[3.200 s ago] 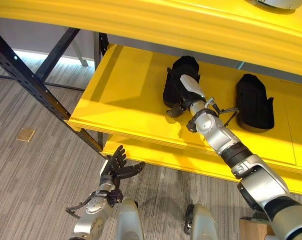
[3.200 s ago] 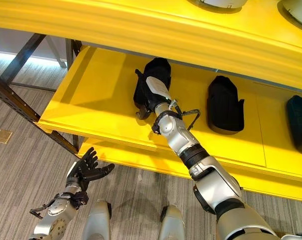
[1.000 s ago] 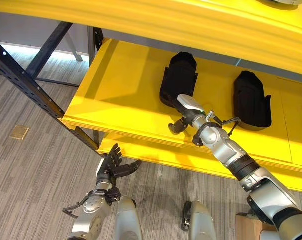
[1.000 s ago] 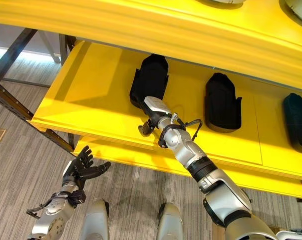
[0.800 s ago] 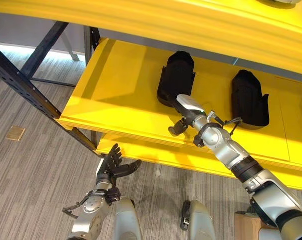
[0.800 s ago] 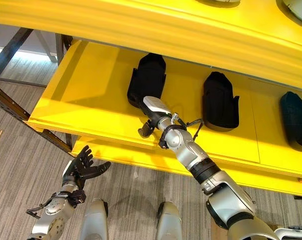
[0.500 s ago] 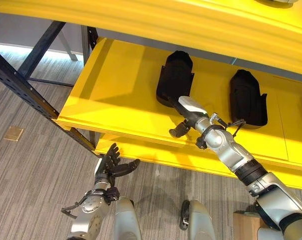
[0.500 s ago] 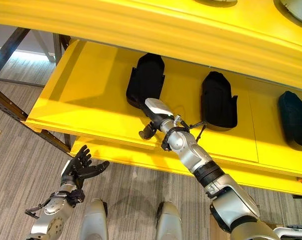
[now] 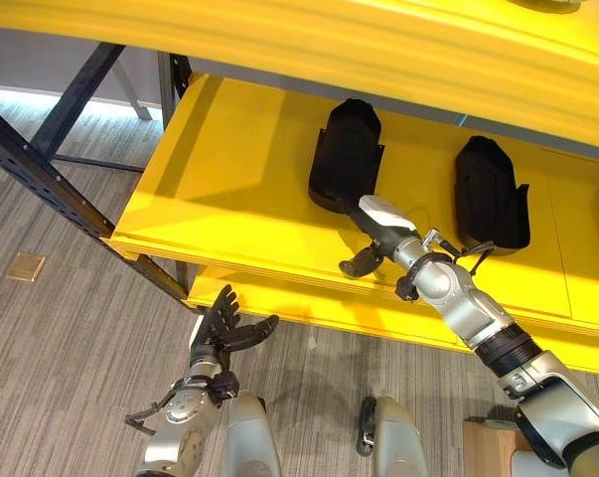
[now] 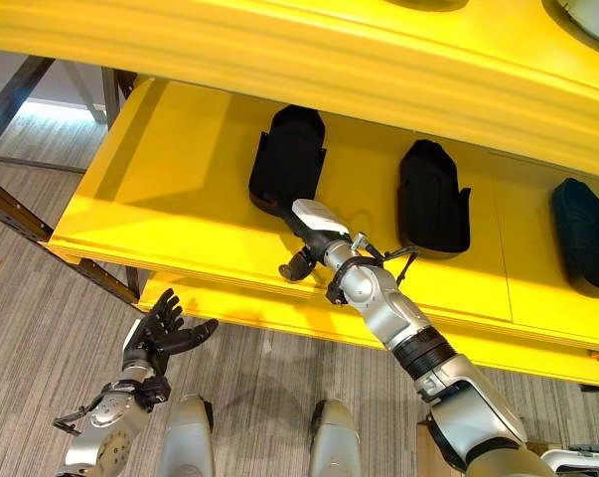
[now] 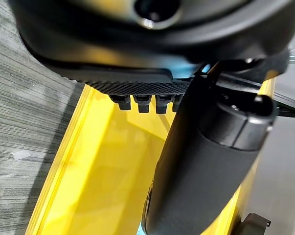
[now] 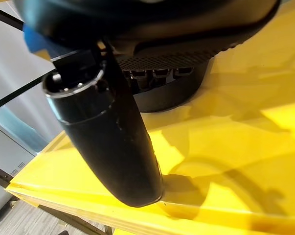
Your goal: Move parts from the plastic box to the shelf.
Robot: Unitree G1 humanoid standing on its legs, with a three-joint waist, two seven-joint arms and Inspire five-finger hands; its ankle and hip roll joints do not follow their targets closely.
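Observation:
Three black moulded parts lie on the yellow middle shelf point(image 9: 229, 189): one point(image 9: 346, 159) at the left, one point(image 9: 490, 194) in the middle and one point(image 10: 582, 234) at the right edge. My right hand point(image 9: 376, 221) hovers over the shelf's front part, just in front of the left part and apart from it. It is open and holds nothing; its thumb point(image 12: 108, 142) sticks out, and the part point(image 12: 174, 95) shows past the fingers. My left hand point(image 9: 223, 330) hangs open, fingers spread, below the shelf's front edge over the floor.
An upper yellow shelf point(image 9: 378, 50) overhangs the middle one and carries pale objects point(image 10: 587, 20). A lower yellow shelf point(image 11: 103, 186) juts out beneath. Dark steel uprights point(image 9: 51, 179) stand at the left. A small brass plate point(image 9: 26, 266) sits in the grey floor.
My right hand has moved off the left black part and drawn back towards the shelf's front edge. The part stays where it lies. The left hand has barely moved.

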